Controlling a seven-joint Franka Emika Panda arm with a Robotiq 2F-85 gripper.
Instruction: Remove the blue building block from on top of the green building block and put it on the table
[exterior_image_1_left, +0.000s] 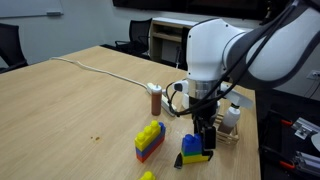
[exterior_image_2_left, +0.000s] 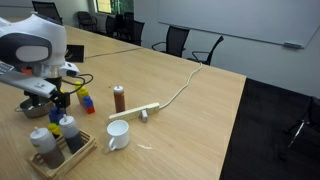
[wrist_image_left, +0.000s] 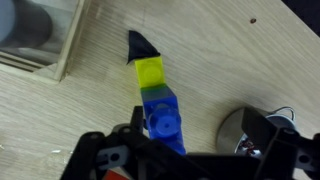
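On the conference-room worktop (exterior_image_1_left: 70, 110), the blue building block (wrist_image_left: 160, 115) sits just below my gripper (exterior_image_1_left: 205, 130), jaws apart; probably light and rigid, so I'd pinch its smooth sides.

Arm (exterior_image_1_left: 235, 50): single, white casing with dark joints, seen in both exterior views; bent sharply over, last links pointing down.
Wrist (exterior_image_1_left: 203, 100): black, close to vertical.
Gripper (exterior_image_1_left: 205, 138): black, two-fingered, held low, jaws spread wide apart.
Wrist view: fingers (wrist_image_left: 270, 150) enter from the bottom edge, one on each side, well apart.
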